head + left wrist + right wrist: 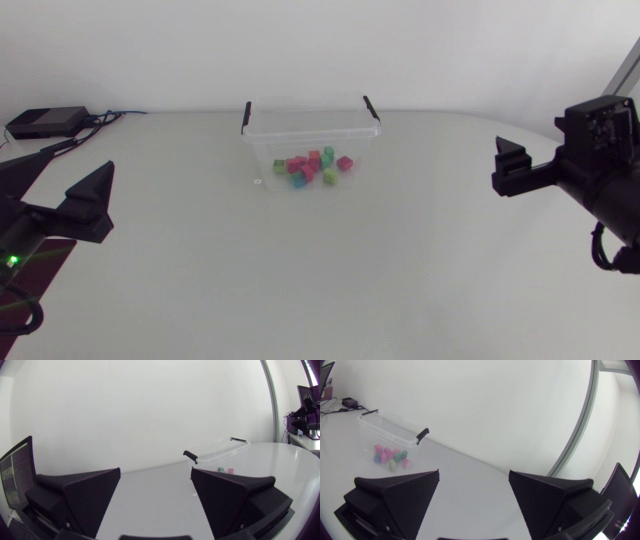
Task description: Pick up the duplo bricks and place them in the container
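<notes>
From above, the small pink, green and teal plastic duplo bricks (312, 165) lie heaped inside the black-clipped clear plastic container (262, 135); I judge them light, hard and slick, best pinched across flat sides. My left gripper (155, 472) gapes empty, facing the container. My right gripper (474, 474) stands spread too, holding nothing.

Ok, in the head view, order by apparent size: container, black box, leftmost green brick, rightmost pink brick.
1. container
2. black box
3. leftmost green brick and rightmost pink brick: they look about alike, so I won't rank them.
</notes>
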Available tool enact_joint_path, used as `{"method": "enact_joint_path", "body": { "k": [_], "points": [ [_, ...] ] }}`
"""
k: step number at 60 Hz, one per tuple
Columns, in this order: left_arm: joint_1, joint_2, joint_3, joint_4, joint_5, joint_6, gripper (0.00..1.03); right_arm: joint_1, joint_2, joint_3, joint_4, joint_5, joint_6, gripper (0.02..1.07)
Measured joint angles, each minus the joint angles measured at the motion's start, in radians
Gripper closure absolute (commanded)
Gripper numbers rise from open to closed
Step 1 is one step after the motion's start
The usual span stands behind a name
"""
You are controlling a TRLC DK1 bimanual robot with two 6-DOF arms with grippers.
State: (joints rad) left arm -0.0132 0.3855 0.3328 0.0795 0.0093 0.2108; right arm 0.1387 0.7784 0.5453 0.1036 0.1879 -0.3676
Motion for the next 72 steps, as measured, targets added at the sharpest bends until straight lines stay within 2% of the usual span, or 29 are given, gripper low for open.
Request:
{"method": "enact_joint_path", "body": {
  "k": [25, 72],
  "points": [
    [0.012, -0.221, -0.1, -0.053, 0.0, -0.002, 0.05, -0.051, -0.319, -0.181, -0.04, -0.012, 0.005, 0.07],
    [0.012, -0.365, -0.296, -0.081, -0.001, -0.166, 0.05, -0.126, -0.734, -0.494, -0.089, -0.17, 0.303, 0.07]
  ]
}}
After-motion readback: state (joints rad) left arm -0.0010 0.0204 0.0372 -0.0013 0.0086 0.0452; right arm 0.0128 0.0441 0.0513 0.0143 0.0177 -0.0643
